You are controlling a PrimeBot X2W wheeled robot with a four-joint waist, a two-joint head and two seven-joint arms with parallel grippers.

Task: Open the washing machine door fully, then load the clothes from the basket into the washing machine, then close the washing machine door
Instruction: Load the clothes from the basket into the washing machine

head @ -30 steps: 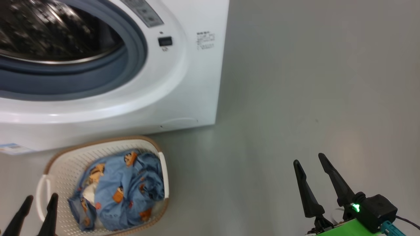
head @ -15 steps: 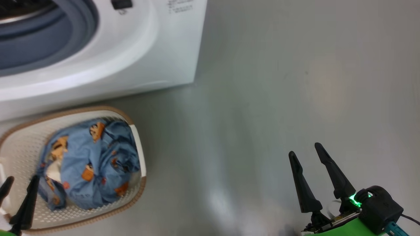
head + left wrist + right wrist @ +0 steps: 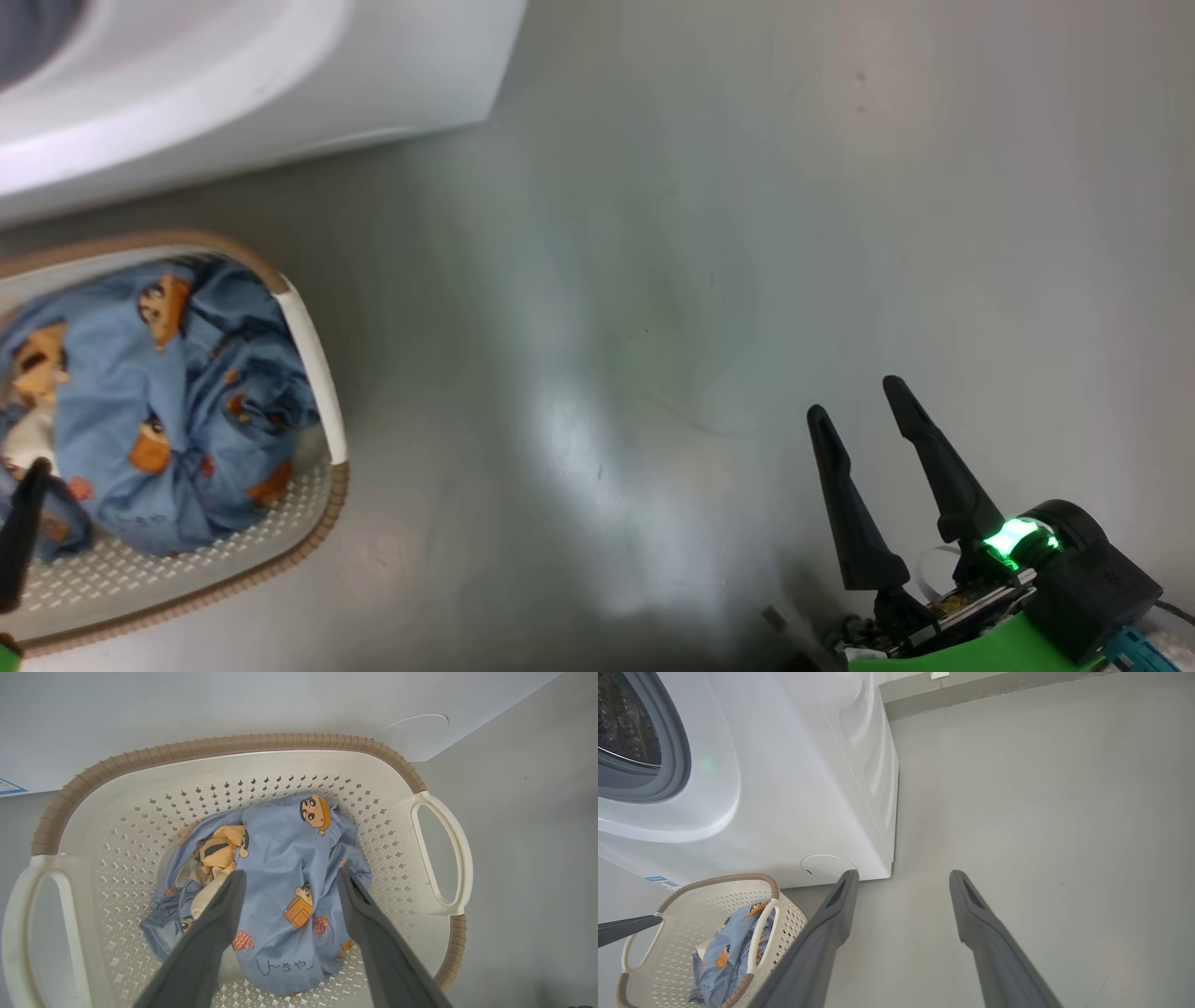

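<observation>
The left end effector [image 3: 289,873] rises from the bottom edge of the left wrist view. Its two dark fingers are spread wide and hold nothing. It hangs above the clothes [image 3: 280,858], a light-blue bundle with small orange cartoon figures and a piece of orange and cream cloth on its left side. I cannot tell if the fingertips touch the fabric. The clothes lie in the middle of the basket [image 3: 233,744], which is cream with many small holes, a brown rim and a white handle [image 3: 444,854] on each side. In the head view the basket is at the lower left of the frame, cut by the left edge.

The right end effector [image 3: 855,397] is at the lower right of the head view. It is also spread wide and empty, over the bare grey floor [image 3: 653,280] and well apart from the basket.

Behind the basket, just beside its far rim, stands the washing machine [image 3: 794,788], white and boxy. In the right wrist view its grey rubber ring [image 3: 678,760] and dark steel drum [image 3: 626,732] show uncovered at the upper left. A round cover [image 3: 829,867] sits low on the front near the corner. A small blue label [image 3: 656,878] is at the lower left.
</observation>
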